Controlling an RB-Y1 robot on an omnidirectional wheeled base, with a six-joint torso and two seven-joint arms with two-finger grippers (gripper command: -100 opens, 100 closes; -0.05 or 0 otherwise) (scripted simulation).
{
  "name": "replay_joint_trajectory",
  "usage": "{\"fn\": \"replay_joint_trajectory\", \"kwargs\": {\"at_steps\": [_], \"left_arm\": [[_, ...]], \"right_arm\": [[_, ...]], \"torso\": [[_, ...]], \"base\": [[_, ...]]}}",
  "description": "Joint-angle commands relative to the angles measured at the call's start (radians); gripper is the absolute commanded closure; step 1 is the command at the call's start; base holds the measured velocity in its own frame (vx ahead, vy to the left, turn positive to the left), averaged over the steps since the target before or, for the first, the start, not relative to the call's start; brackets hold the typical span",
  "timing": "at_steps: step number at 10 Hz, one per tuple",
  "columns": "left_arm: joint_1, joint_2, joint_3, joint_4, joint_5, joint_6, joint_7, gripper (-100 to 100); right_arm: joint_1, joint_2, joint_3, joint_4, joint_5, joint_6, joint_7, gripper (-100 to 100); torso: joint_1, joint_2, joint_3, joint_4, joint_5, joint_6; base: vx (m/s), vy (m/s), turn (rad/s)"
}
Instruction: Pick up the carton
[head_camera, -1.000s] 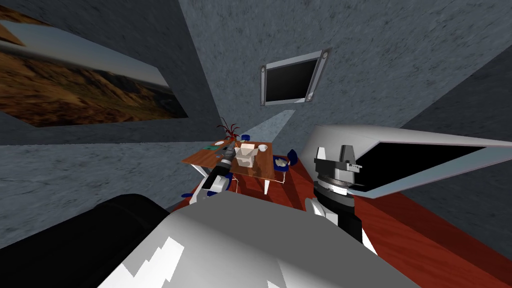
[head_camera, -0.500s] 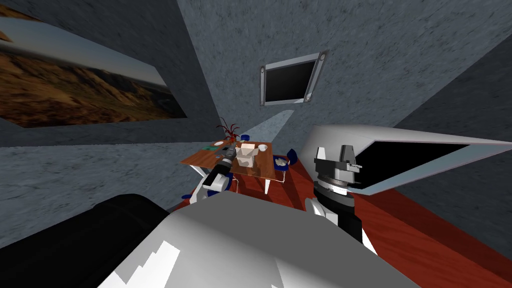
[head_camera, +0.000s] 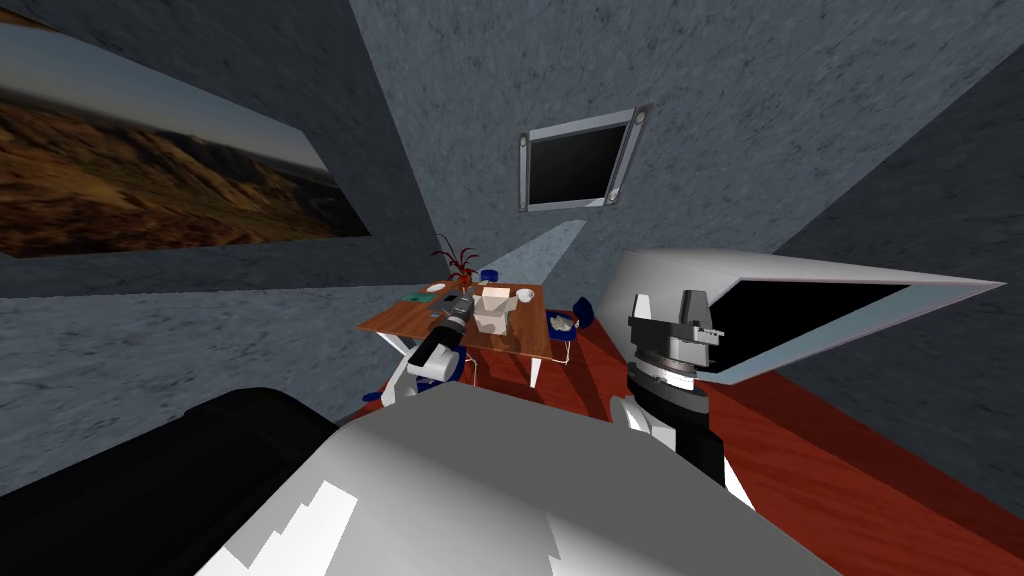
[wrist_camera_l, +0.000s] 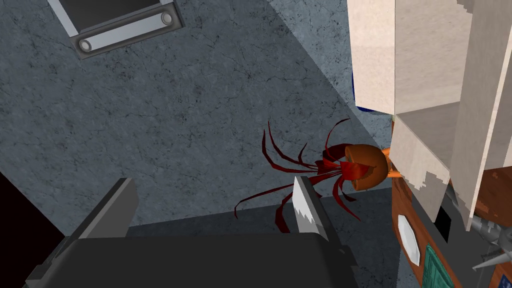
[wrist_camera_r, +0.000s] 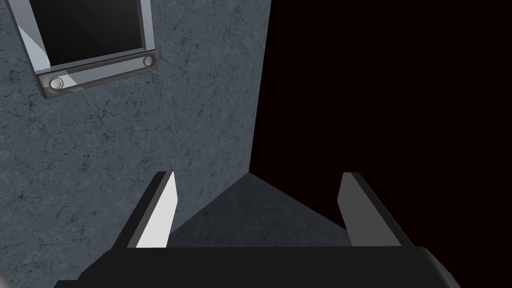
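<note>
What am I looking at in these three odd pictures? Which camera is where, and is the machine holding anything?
It is a two-armed robot. The wide picture comes from a camera on its head, looking down at a small brown table. A pale open carton stands there, with a red plant in an orange pot and a small white bowl. The other two pictures come from cameras on its hands; the grey blades are each gripper's fingers. The left gripper is open beside the carton, not around it. The right gripper, raised at the side, is open too. Nothing is held.
</note>
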Motion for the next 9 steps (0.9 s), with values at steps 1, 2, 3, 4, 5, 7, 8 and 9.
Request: {"fn": "replay_joint_trajectory", "kwargs": {"at_steps": [1, 2, 3, 4, 5, 7, 8, 9], "left_arm": [[-0.002, 0.003, 0.002, -0.005, 0.001, 0.05, 0.004, -100], [-0.011, 0.005, 0.001, -0.009, -0.002, 0.081, 0.009, -100], [-0.011, 0.005, 0.001, -0.009, -0.002, 0.111, 0.009, -100], [-0.02, 0.005, 0.0, -0.014, -0.006, 0.141, 0.014, -100], [-0.02, 0.005, 0.0, -0.014, -0.006, 0.17, 0.014, -100], [-0.028, 0.006, -0.001, -0.018, -0.01, 0.217, 0.021, -100], [-0.028, 0.006, -0.001, -0.018, -0.01, 0.235, 0.021, -100], [-0.036, 0.006, -0.002, -0.022, -0.015, 0.266, 0.028, -100]], "right_arm": [[0.0, 0.0, 0.0, 0.0, 0.0, 0.0, 0.0, 0], [0.0, 0.0, 0.0, 0.0, 0.0, 0.0, 0.0, 0], [0.0, 0.0, 0.0, 0.0, 0.0, 0.0, 0.0, 0], [0.0, 0.0, 0.0, 0.0, 0.0, 0.0, 0.0, 0], [0.0, 0.0, 0.0, 0.0, 0.0, 0.0, 0.0, 0], [0.0, 0.0, 0.0, 0.0, 0.0, 0.0, 0.0, 0], [0.0, 0.0, 0.0, 0.0, 0.0, 0.0, 0.0, 0], [0.0, 0.0, 0.0, 0.0, 0.0, 0.0, 0.0, 0]], "torso": [[0.0, 0.0, 0.0, 0.0, 0.0, 0.0], [0.0, 0.0, 0.0, 0.0, 0.0, 0.0], [0.0, 0.0, 0.0, 0.0, 0.0, 0.0], [0.0, 0.0, 0.0, 0.0, 0.0, 0.0], [0.0, 0.0, 0.0, 0.0, 0.0, 0.0], [-0.001, 0.0, 0.0, 0.0, 0.0, 0.0], [-0.001, -0.001, 0.0, 0.0, 0.0, 0.0], [-0.001, -0.001, 0.0, 0.0, 0.0, 0.0]], "base": [[-0.001, 0.027, -0.031], [0.0, 0.031, -0.054], [-0.003, 0.027, -0.027], [-0.001, 0.032, -0.046], [0.0, 0.027, -0.026], [0.0, 0.011, -0.018], [0.005, 0.02, -0.028], [0.007, 0.021, -0.043]]}}
